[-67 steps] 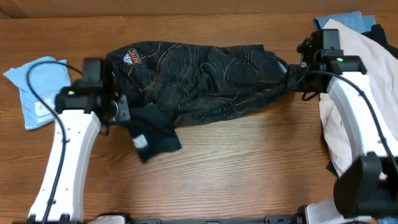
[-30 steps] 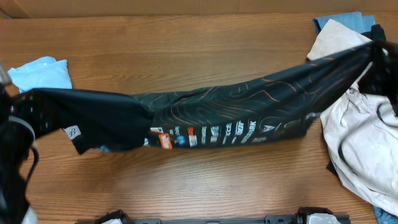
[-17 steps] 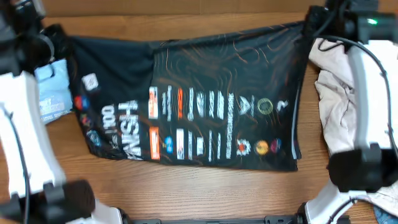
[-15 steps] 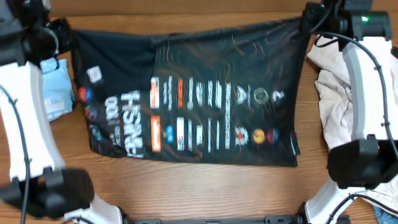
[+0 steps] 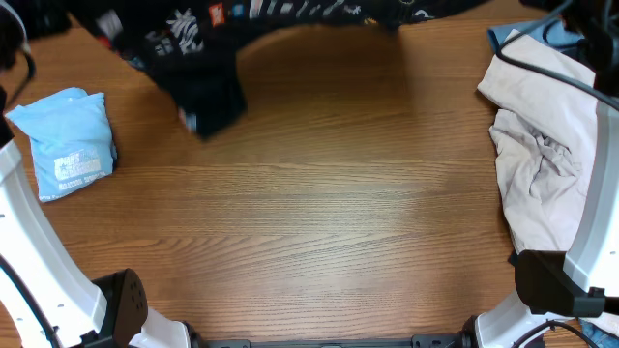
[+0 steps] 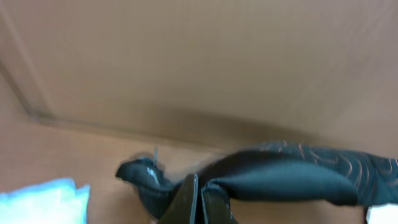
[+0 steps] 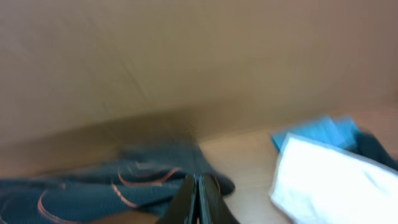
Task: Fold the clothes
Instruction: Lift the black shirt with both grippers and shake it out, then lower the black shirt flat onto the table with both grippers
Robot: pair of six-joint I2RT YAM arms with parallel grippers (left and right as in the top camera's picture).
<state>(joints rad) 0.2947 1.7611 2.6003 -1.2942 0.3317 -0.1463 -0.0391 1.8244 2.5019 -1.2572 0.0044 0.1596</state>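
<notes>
The black T-shirt (image 5: 193,58) with white lettering is stretched, blurred, along the table's far edge, one sleeve (image 5: 211,104) hanging lower. In the left wrist view my left gripper (image 6: 200,198) is shut on a bunched edge of the shirt (image 6: 292,180), which runs off to the right. In the right wrist view my right gripper (image 7: 200,198) is shut on the other end, the orange-lined fabric (image 7: 106,186) trailing to the left. Neither gripper's fingers show in the overhead view.
A folded light blue garment (image 5: 68,143) lies at the left. A crumpled cream garment (image 5: 542,155) lies at the right, with a blue one (image 5: 505,35) behind it. My white arms run along both sides of the wooden table (image 5: 319,213).
Half a second ago the shirt lay spread over the table's middle, print up. Both grippers have carried it toward the far edge, and bare wood shows where it lay.
</notes>
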